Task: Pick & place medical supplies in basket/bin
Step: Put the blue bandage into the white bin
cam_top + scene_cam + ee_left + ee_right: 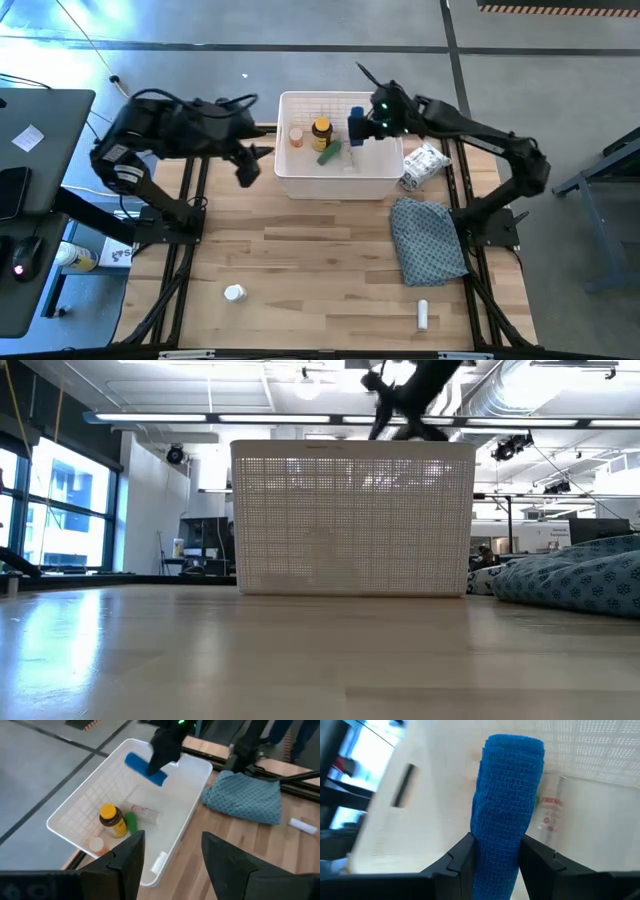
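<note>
bottles in bin (340,185), packet (423,165) right of it, cloth (428,238) nearer

The high camera looks straight down on the whole table (330,260) and both my arms. The low camera sits at table height, facing level into the room, close to the white bin (352,520). My left wrist camera looks at this bin (75,815) from farther away. My right wrist camera is very near, just above its inside (600,750). All four views share the bin (300,185).
</note>
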`<act>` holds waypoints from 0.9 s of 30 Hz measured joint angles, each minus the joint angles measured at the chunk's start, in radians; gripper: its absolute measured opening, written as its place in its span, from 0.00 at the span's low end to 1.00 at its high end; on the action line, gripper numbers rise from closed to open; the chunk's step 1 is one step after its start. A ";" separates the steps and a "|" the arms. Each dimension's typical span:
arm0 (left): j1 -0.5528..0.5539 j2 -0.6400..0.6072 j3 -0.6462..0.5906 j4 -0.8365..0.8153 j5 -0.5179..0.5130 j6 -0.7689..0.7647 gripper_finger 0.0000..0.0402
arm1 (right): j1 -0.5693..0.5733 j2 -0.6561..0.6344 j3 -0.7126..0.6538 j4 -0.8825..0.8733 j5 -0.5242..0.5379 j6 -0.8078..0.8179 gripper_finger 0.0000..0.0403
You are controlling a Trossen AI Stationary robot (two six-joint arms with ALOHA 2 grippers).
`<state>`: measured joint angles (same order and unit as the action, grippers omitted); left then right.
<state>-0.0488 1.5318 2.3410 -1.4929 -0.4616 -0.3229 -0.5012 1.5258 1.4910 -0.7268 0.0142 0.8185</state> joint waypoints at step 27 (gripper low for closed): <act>0.574 0.017 0.001 -0.007 0.448 0.299 0.56 | -0.096 0.437 -0.001 0.148 -0.173 -0.059 0.31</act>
<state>0.5251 1.5483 2.3421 -1.5002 -0.0141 -0.0240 -0.5969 1.9633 1.4899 -0.5789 -0.1587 0.7595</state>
